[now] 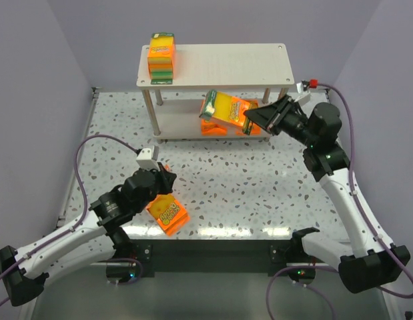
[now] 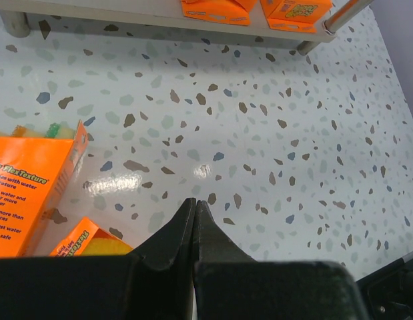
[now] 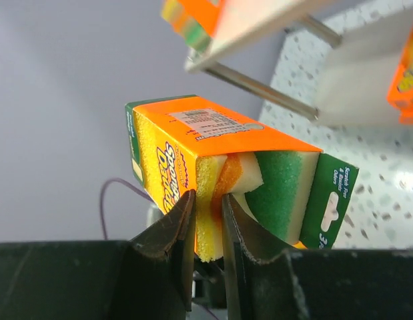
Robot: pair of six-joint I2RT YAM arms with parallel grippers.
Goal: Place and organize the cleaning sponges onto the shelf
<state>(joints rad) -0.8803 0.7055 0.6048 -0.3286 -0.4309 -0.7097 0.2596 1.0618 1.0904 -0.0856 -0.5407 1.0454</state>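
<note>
Shelf (image 1: pixel 219 63) stands at upper centre of the top view, on the speckled table (image 1: pixel 259 180). A single pack sits at the left end of its top board. Lower-tier packs (image 1: pixel 216 127) lie on the bottom board. Right gripper (image 1: pixel 254 118), right of centre, pinches the held pack (image 1: pixel 226 107), which hangs tilted at the front of the lower tier, above those packs; contact with them cannot be judged. The right wrist view shows its jaws narrow, clamped on the pack's exposed yellow and orange sponge edge. Left gripper (image 1: pixel 165 180), lower left, has its jaws pressed together on nothing. Table pack (image 1: pixel 167 212) lies flat just beside it, near the table's front edge.
</note>
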